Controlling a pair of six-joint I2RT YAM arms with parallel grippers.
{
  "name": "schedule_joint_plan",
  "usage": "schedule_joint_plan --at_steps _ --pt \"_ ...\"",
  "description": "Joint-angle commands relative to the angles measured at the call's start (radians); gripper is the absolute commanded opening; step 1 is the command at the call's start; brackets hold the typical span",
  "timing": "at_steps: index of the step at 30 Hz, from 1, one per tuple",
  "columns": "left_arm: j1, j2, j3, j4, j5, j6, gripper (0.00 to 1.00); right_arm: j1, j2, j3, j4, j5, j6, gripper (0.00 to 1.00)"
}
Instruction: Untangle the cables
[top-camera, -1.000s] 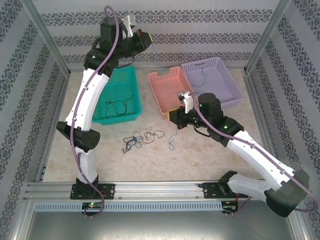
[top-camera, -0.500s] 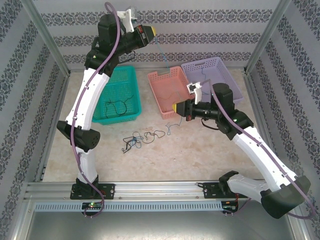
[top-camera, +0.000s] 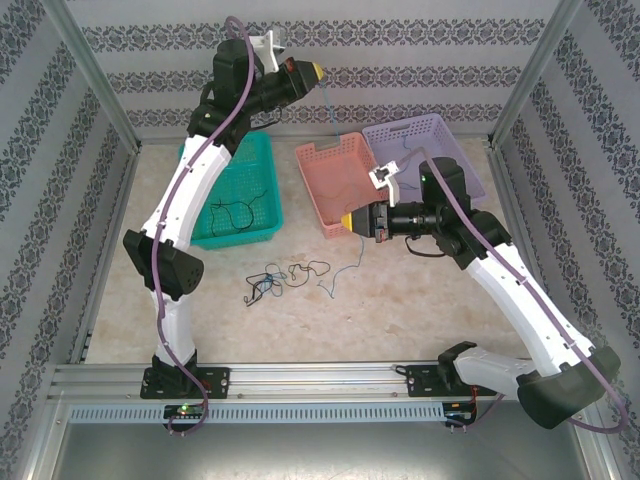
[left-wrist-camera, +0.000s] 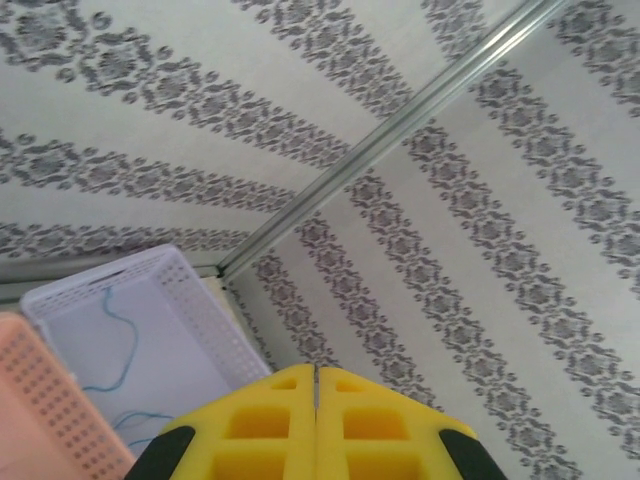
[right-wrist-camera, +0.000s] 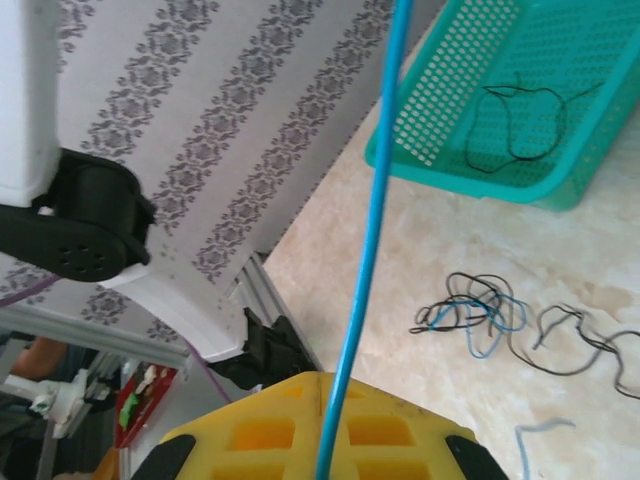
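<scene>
A blue cable (right-wrist-camera: 375, 200) runs taut from my left gripper (top-camera: 318, 70), shut high up near the back wall, down to my right gripper (top-camera: 345, 222), shut on it in front of the pink basket (top-camera: 322, 170). Its loose end hangs to the table (top-camera: 338, 272). In the right wrist view the strand leaves the closed yellow jaws (right-wrist-camera: 322, 380) and climbs out of frame. The left wrist view has the yellow jaws (left-wrist-camera: 316, 375) pressed together. A small tangle of black and blue cables (top-camera: 268, 283) lies on the table, also in the right wrist view (right-wrist-camera: 475, 312).
A green basket (top-camera: 262, 150) at the left holds a black cable (top-camera: 235, 212). A purple basket (top-camera: 455, 130) at the back right holds a blue cable (top-camera: 405, 150). Metal frame posts and patterned walls close the table in on three sides.
The left gripper swung right along the back wall. The right gripper rose and shifted right, and the blue cable's loose end now lies a little nearer the tangle on the table.
</scene>
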Motion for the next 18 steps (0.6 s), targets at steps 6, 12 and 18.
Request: schedule_joint_plan --at_steps 6,12,18 --pt "-0.038 0.083 0.078 0.056 0.049 -0.112 0.29 -0.132 -0.039 0.114 -0.001 0.051 0.051 0.00" --pt "-0.038 0.125 0.078 -0.030 0.048 -0.135 0.62 -0.265 0.078 0.265 0.017 -0.162 0.234 0.00" --pt "-0.037 0.098 0.067 -0.222 -0.023 -0.044 0.71 -0.388 0.175 0.438 -0.030 -0.108 0.275 0.00"
